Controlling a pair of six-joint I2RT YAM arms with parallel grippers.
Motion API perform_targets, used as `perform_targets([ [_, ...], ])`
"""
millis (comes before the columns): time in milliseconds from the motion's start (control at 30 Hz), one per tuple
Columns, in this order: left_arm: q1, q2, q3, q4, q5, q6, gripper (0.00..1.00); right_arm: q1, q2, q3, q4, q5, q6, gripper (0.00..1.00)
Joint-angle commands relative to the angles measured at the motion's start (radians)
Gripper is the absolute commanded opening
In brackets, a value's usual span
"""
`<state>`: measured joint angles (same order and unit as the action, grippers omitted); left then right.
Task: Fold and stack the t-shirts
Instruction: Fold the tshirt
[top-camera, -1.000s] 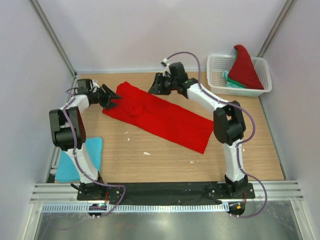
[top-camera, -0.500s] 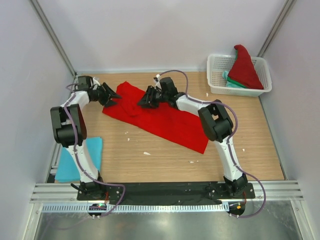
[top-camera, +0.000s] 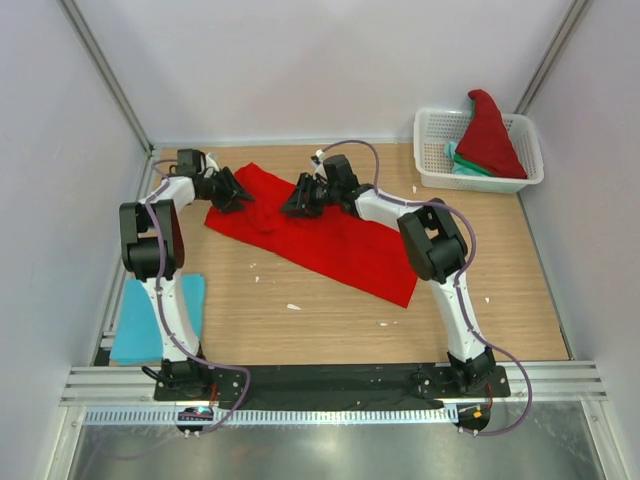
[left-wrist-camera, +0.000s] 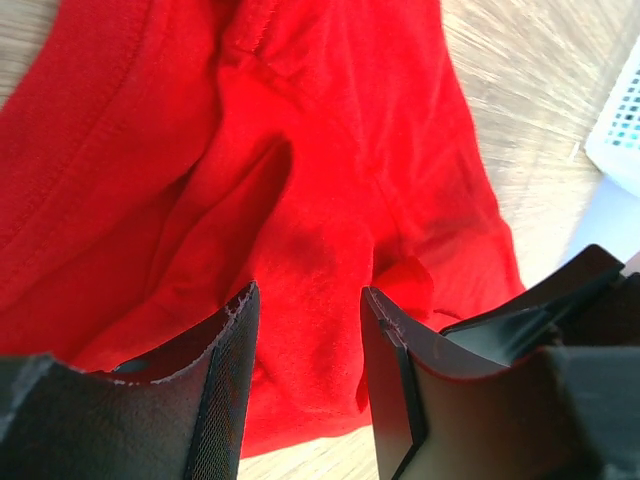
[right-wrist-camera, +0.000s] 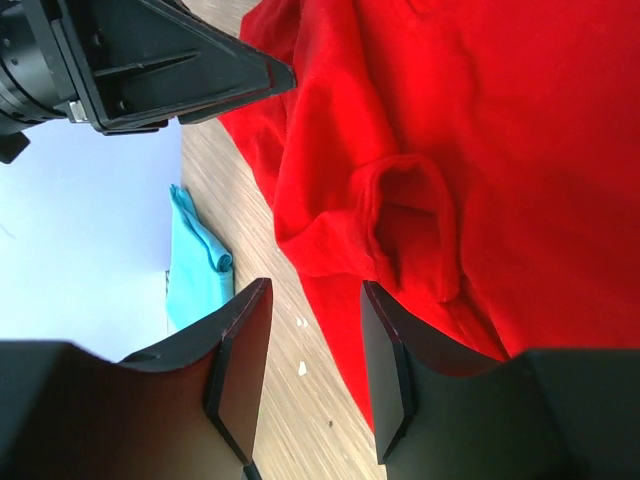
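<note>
1. Top external view: a red shirt (top-camera: 340, 245) lies spread on the counter (top-camera: 300, 320), left of the white basket (top-camera: 432, 150).
2. Left pincer (top-camera: 241, 197) and right pincer (top-camera: 289, 207) hang over the shirt end farthest from the basket, both with jaws half apart, holding nothing.

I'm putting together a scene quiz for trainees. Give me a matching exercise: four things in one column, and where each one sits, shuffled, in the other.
Things:
1. spread red shirt
2. blue shirt
3. basket
4. teal shirt

Places:
A. in the basket, under the other red shirt
B. far right corner of the table
C. middle of the table, toward the far side
D. near left corner of the table

Pairs: 1-C, 2-D, 3-B, 4-A
</note>
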<state>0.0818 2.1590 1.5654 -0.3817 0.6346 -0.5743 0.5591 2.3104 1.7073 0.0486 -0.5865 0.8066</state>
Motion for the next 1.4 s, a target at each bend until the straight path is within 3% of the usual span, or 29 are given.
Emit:
perform_targets([
  [0, 0.001, -0.016, 0.027, -0.013, -0.056, 0.033, 0.46, 0.004, 0.007, 0.029, 0.008, 0.004, -0.033, 0.47],
  [467, -0.001, -0.122, -0.033, -0.025, -0.108, 0.054, 0.47, 0.041, 0.087, 0.094, 0.025, -0.003, -0.027, 0.45],
  [633, -0.001, -0.122, -0.038, -0.025, -0.078, 0.044, 0.47, 0.038, 0.072, 0.094, 0.045, 0.007, 0.003, 0.34],
  [767, -0.001, -0.119, -0.047, -0.014, -0.064, 0.036, 0.47, 0.006, 0.055, 0.084, 0.071, -0.01, 0.069, 0.17],
  [1000, -0.011, -0.125, -0.082, 0.033, -0.027, -0.021, 0.53, -0.062, 0.02, -0.03, 0.363, -0.029, 0.363, 0.09],
  [1133, -0.024, -0.123, -0.111, 0.098, -0.001, -0.081, 0.53, -0.085, 0.07, -0.012, 0.46, -0.036, 0.515, 0.09],
  [1267, -0.04, -0.094, -0.117, 0.197, 0.042, -0.185, 0.45, -0.085, 0.151, -0.015, 0.656, -0.024, 0.68, 0.08],
  [1367, -0.059, -0.074, -0.111, 0.25, 0.053, -0.245, 0.41, -0.087, 0.173, -0.002, 0.682, -0.012, 0.709, 0.08],
])
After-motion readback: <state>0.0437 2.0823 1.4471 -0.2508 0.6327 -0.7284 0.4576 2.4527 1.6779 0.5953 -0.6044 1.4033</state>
